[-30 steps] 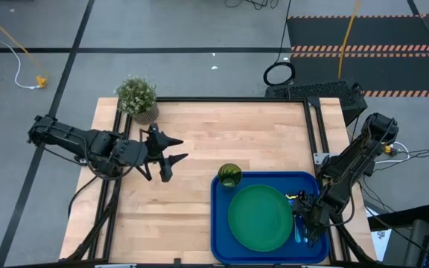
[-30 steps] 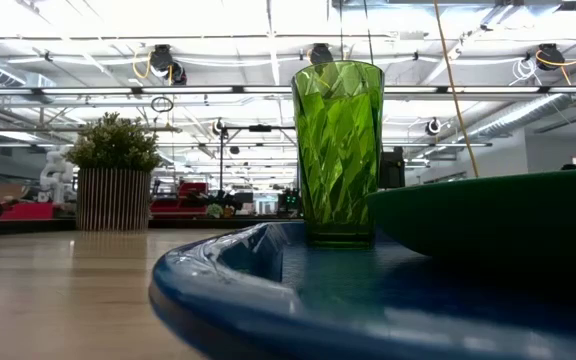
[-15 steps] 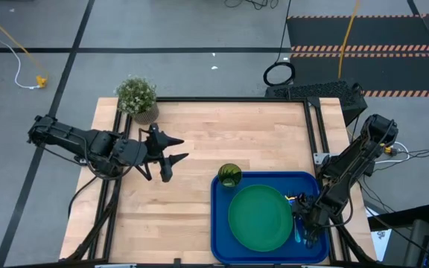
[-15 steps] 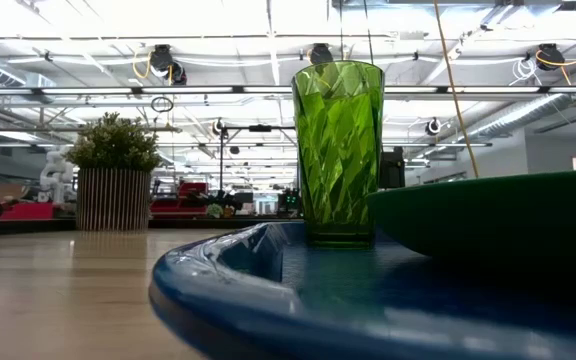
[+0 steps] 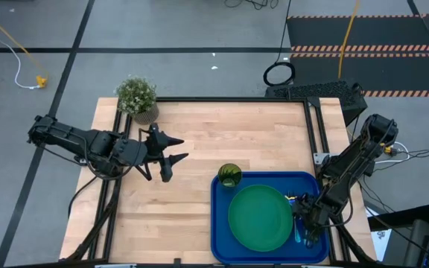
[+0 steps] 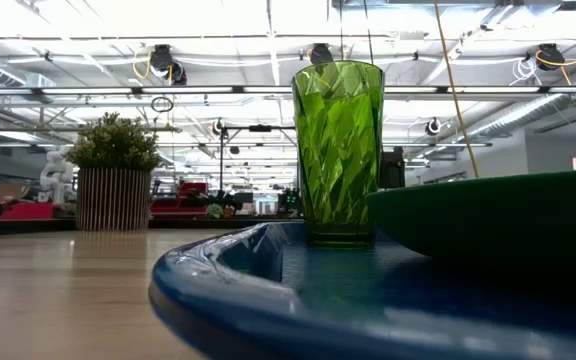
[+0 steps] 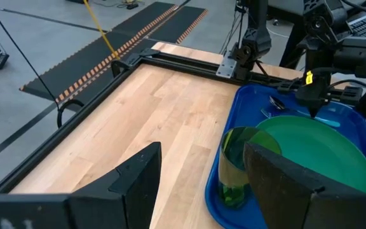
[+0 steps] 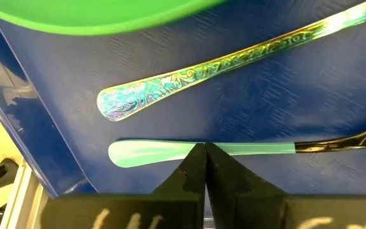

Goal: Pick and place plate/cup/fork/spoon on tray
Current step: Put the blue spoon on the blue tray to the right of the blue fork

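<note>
The bright-blue tray (image 5: pixel 219 223) lies at the table's near right. On it rest the dark-green plate (image 5: pixel 260 217) and, at its far left corner, the upright yellow-green cup (image 5: pixel 229 176), which also shows in the low view (image 6: pixel 338 150). The spoon (image 8: pixel 234 149), with a pale handle and a dark neck, and the fork's iridescent handle (image 8: pixel 234 63) lie flat on the tray's right strip beside the plate. My right gripper (image 8: pixel 205 152) is shut, its tips over the middle of the spoon's handle. My left gripper (image 5: pixel 171 158) is open and empty above the table's left half. My right gripper points down at the middle of the spoon's handle (image 8: pixel 170 151) with its fingers shut together. The handle lies flat on the tray and passes behind the tips. I cannot tell whether the tips touch it.
A potted plant (image 5: pixel 137 97) stands at the table's far left corner. Bare wood (image 5: pixel 229 134) lies between the plant and the tray. Black frame rails (image 5: pixel 315 126) run along the table's edges.
</note>
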`<state>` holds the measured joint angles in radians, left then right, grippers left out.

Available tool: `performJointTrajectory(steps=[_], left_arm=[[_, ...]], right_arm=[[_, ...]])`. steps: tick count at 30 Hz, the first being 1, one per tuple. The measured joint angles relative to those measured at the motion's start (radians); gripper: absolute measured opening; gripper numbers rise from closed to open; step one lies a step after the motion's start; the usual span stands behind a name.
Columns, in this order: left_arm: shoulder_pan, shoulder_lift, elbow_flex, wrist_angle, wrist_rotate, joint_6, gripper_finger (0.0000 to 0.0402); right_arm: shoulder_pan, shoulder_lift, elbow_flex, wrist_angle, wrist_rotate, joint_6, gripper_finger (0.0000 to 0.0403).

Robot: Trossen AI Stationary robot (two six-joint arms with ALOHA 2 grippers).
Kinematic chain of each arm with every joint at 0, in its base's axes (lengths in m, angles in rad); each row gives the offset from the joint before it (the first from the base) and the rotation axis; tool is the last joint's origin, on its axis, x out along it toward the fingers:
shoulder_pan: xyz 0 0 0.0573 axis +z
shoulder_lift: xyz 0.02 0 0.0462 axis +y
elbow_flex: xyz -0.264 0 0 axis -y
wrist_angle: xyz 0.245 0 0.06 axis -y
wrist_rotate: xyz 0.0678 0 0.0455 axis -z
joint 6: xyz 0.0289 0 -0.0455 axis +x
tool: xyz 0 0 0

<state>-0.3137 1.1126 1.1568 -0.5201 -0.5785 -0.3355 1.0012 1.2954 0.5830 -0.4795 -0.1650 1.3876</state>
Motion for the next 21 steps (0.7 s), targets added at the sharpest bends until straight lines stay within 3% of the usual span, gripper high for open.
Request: performJointTrajectory(steps=[21], left_arm=[[0.0, 0.0, 0.0, 0.0, 0.0, 0.016, 0.0225]], right_arm=[[0.0, 0.001, -0.001, -0.032, 0.002, -0.047, 0.0]])
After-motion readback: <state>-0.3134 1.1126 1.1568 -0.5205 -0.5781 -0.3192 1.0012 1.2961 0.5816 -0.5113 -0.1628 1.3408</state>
